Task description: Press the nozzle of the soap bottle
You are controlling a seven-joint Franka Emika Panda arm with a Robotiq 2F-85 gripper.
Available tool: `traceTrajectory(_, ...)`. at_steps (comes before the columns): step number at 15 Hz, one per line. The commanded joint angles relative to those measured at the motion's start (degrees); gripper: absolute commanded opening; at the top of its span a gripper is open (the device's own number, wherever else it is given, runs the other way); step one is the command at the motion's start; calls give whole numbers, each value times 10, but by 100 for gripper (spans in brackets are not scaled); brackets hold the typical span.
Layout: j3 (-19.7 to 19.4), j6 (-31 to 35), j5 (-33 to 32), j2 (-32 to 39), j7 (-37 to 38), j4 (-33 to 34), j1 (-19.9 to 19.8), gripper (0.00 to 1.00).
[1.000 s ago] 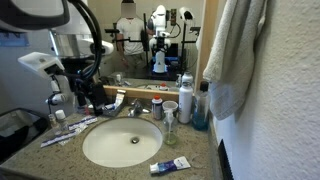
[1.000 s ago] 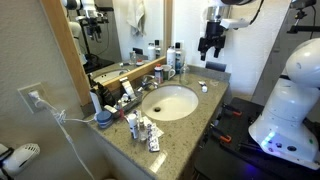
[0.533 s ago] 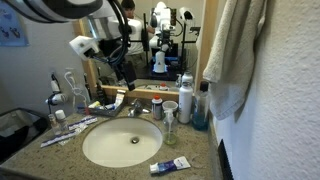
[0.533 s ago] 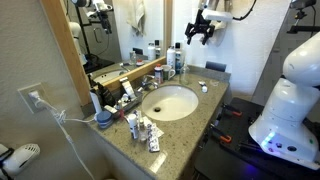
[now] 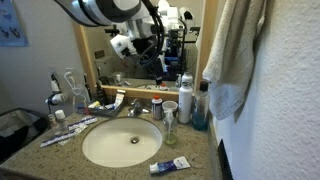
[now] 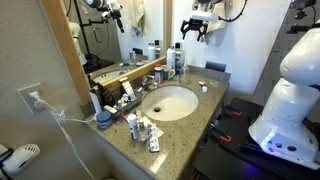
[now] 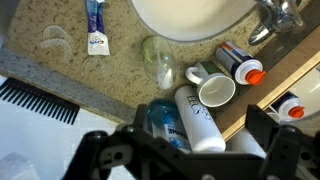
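Wrist view: gripper (image 7: 186,152) fingers were spread wide, gripping nothing, over a water bottle (image 7: 200,122), a white cylinder on speckled stone counter (image 7: 105,85). At its 9 o'clock stood a clear bottle (image 7: 163,122) w/ blue liquid; at 1, a white mug (image 7: 215,90), nothing visible inside.

A white oval sink (image 5: 105,148) sits in a speckled granite countertop (image 6: 190,125); behind the sink a mirror (image 6: 97,42) in a light wood frame (image 6: 62,50) runs along the wall; beside the sink, at the counter's end, a pale towel (image 5: 235,55) hangs against a rough white wall (image 5: 290,110); at the far end from the sink, a wall outlet (image 6: 33,97) holds a white cord; below the sink's front, dark floor (image 6: 215,160); soft indoor light.
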Motion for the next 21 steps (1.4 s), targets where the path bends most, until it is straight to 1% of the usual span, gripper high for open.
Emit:
traceTrajectory(1, -14, 11, -4, 73, 27, 53, 5, 100)
traceTrajectory(3, -24, 12, -2, 103, 31, 70, 10, 100)
traceTrajectory(4, -29, 12, -3, 117, 32, 77, 12, 75)
traceTrajectory(5, -35, 12, -1, 129, 33, 83, 15, 72)
traceTrajectory(6, -39, 13, 1, 141, 32, 89, 16, 66)
traceTrajectory(7, -44, 15, 3, 152, 31, 93, 18, 56)
traceTrajectory(9, -52, 21, 10, 170, 31, 100, 23, 42)
traceTrajectory(10, -56, 27, 15, 178, 29, 102, 26, 34)
traceTrajectory(13, -62, 57, 34, 197, 20, 103, 32, 12)
traceTrajectory(14, -64, 66, 38, 204, 21, 104, 33, 3)
traceTrajectory(15, -65, 73, 40, 210, 21, 104, 35, 0)
traceTrajectory(21, -80, 97, 61, 246, 20, 110, 38, 0)
